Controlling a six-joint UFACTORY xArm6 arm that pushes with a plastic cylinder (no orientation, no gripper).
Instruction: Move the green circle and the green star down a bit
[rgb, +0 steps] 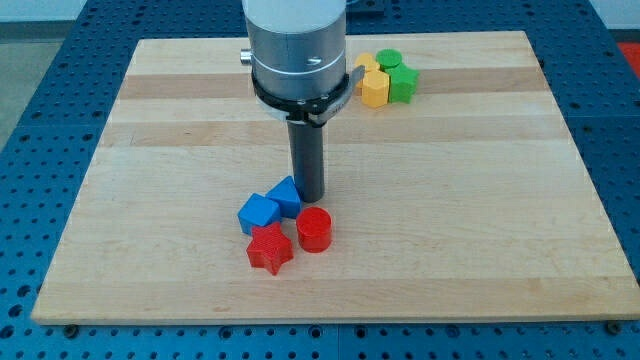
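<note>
Green circle (389, 60) and green star (402, 83) at table (480, 200) top, touching yellow blocks (371, 84); no hand, my tip (307, 195) well apart, beside blue blocks (272, 205), push not yet begun

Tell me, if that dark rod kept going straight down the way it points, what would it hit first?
The wooden board. My tip points straight down and seems already to rest on it, just right of the blue blocks and above the red cylinder, though depth is hard to judge.

My tip (309, 195) seemingly touching blue block (287, 195), far from green blocks (397, 74).
</note>
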